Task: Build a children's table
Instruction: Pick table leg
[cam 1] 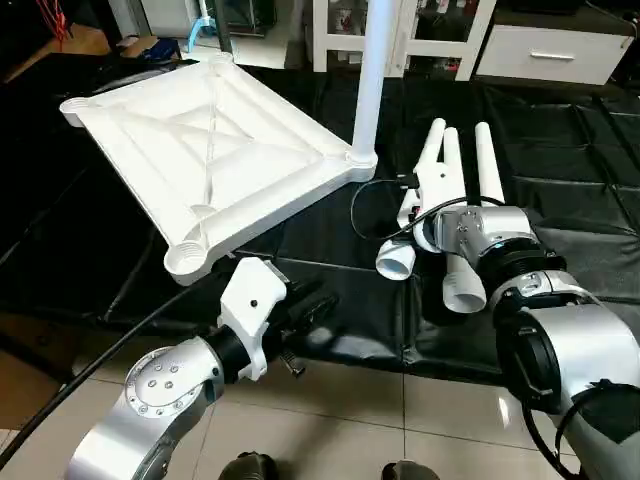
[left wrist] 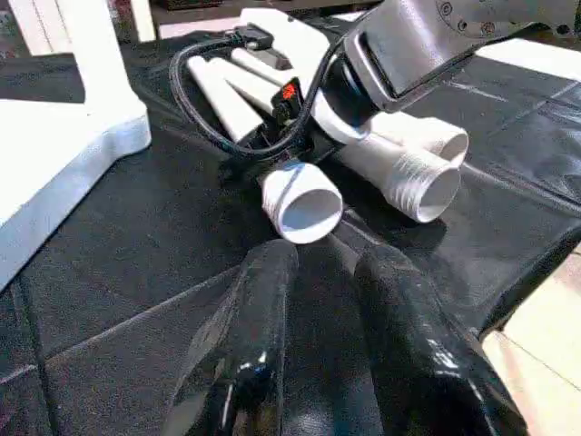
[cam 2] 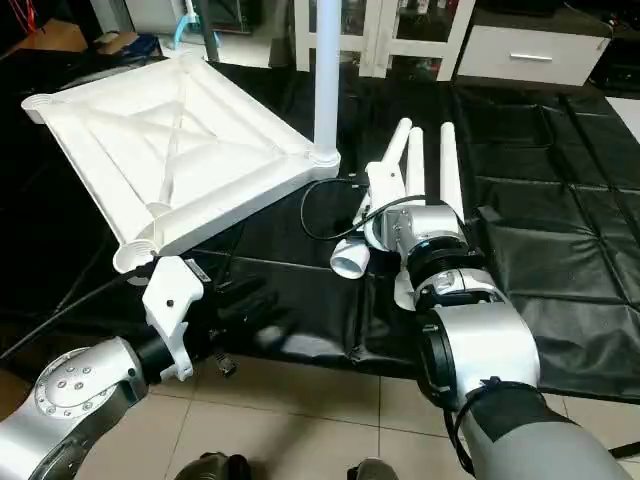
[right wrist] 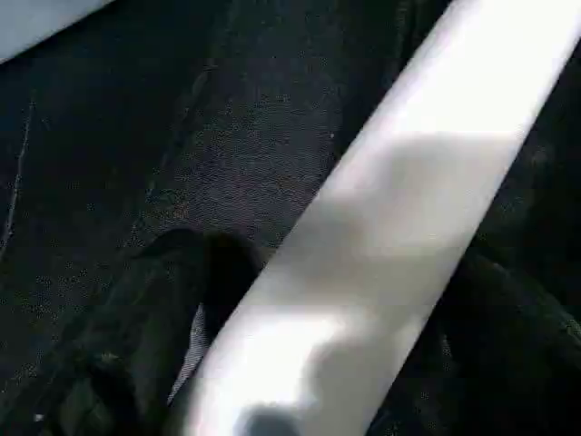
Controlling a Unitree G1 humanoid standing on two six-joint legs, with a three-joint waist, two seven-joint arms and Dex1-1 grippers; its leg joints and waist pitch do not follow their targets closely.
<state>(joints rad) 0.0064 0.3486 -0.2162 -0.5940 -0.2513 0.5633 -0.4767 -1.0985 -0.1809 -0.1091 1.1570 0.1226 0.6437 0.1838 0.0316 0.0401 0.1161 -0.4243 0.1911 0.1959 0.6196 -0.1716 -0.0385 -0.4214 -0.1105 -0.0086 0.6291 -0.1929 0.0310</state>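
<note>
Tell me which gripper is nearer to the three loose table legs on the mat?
Right. The right gripper is down on the loose legs, straddling one. The left gripper is off to their side, near the tabletop corner.

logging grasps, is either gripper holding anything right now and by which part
Left gripper holds nothing. Right gripper straddles a loose leg near its wide end; a closed hold cannot be told.

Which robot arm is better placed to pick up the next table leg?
Probably the right. The right gripper already straddles a loose leg in the pile on the black mat, one finger on either side. The left gripper hangs short of that pile, holding nothing.
</note>
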